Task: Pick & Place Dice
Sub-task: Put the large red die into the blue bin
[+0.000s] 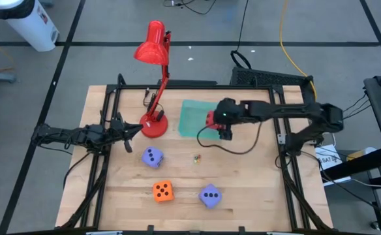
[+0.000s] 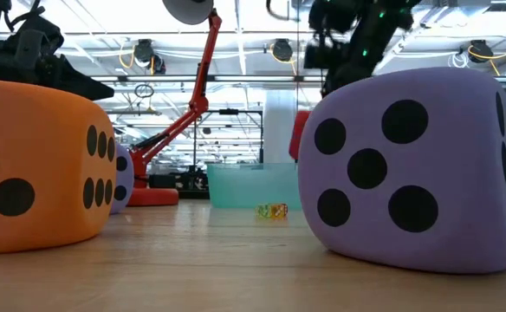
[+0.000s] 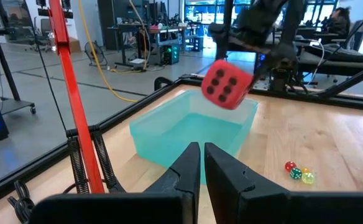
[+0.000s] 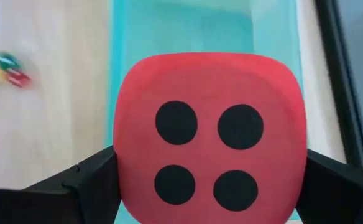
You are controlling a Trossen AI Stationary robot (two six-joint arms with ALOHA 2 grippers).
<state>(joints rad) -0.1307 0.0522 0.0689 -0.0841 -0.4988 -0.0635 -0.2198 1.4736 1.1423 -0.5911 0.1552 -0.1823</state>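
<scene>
- Carrying the red die (image 4: 209, 134) above the teal tray (image 1: 192, 117), right gripper (image 1: 218, 121) clamped wide around it
- Left gripper (image 3: 201, 163) idle, fingers closed on nothing
- Next: lower, then release inside the tray

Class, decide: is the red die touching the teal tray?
Apart. The left wrist view shows the red die, held by the right gripper, in the air clear above the teal tray.

My right tool (image 4: 209, 180) holds the red die (image 4: 209, 134) aloft; orange die (image 1: 163, 190) and two purple dice (image 1: 152, 156) (image 1: 210, 196) sit toward six o'clock.
</scene>
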